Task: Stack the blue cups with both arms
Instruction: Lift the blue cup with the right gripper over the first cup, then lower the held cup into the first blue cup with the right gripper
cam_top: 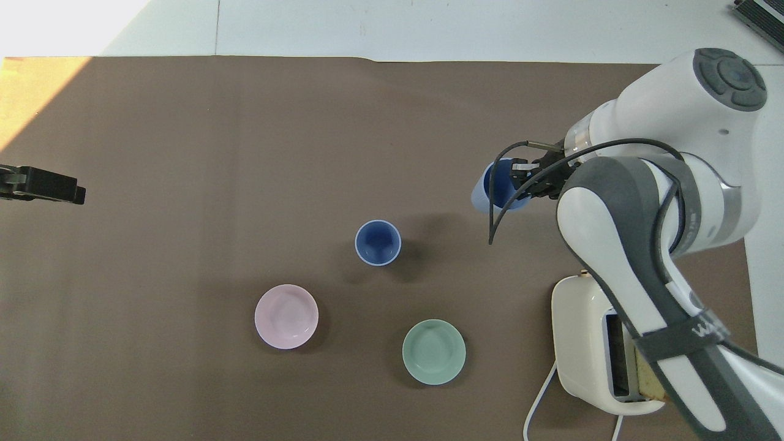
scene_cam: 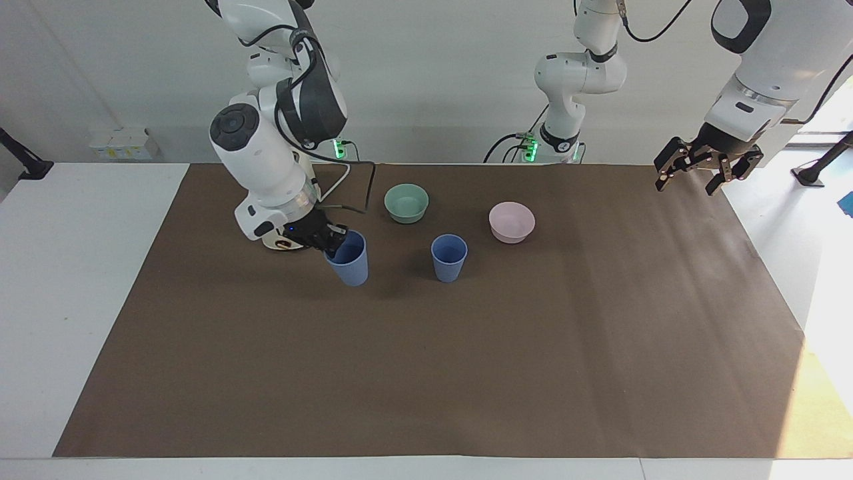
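One blue cup (scene_cam: 448,257) stands upright on the brown mat (scene_cam: 466,373), and in the overhead view (cam_top: 378,242) it is near the mat's middle. My right gripper (scene_cam: 331,239) is shut on the rim of the other blue cup (scene_cam: 350,260) and holds it slightly tilted in the air over the mat, beside the standing cup toward the right arm's end. The overhead view shows this gripper (cam_top: 520,184) and its held cup (cam_top: 496,190). My left gripper (scene_cam: 693,170) is open and empty, waiting in the air over the mat's edge at the left arm's end (cam_top: 43,187).
A green bowl (scene_cam: 406,202) and a pink bowl (scene_cam: 511,221) sit nearer to the robots than the standing cup. A white toaster (cam_top: 588,343) with a cable stands under the right arm, near the robots.
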